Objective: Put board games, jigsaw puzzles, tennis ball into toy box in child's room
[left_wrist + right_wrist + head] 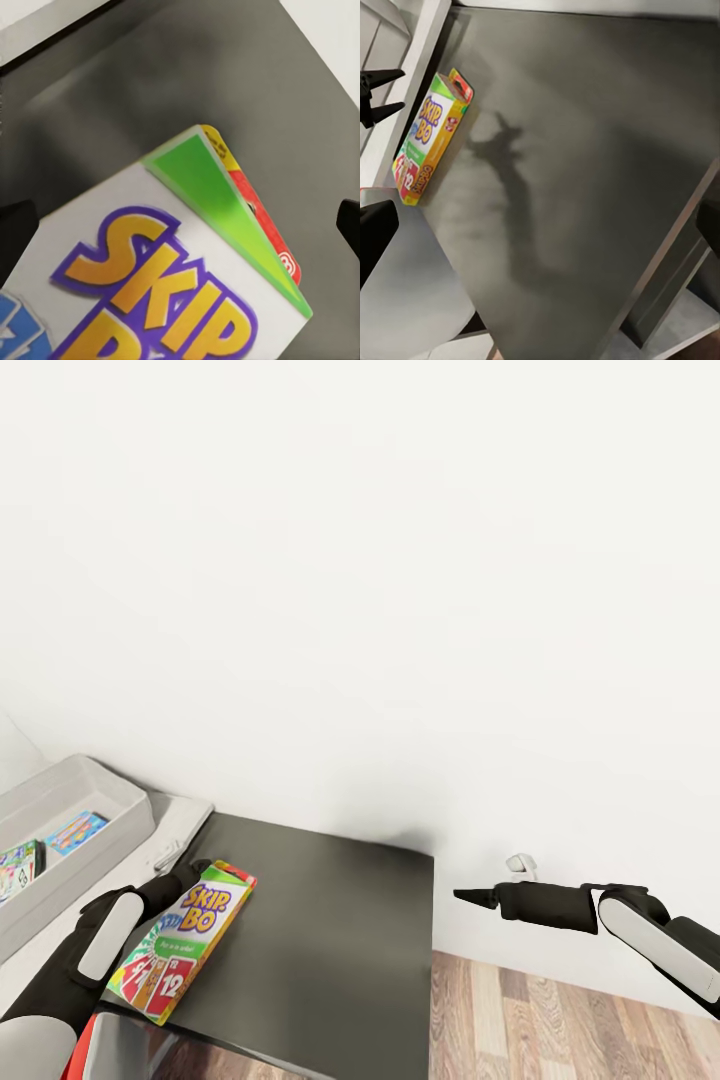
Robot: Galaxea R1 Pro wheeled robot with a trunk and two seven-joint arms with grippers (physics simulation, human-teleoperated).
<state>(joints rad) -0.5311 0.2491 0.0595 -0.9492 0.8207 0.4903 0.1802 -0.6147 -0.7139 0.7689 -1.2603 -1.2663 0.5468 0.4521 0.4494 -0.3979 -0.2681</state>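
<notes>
The Skip-Bo box [183,952], lying near the open left gripper [185,880] on the dark cabinet top [330,950], could later catch the toy box [95,815] rim and slip free; right gripper [470,897] looks open and empty.

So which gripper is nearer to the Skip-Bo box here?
Left. The left gripper is open near the Skip-Bo box on the dark cabinet top. The right gripper hangs off past the cabinet's right edge, well away from the box.
</notes>
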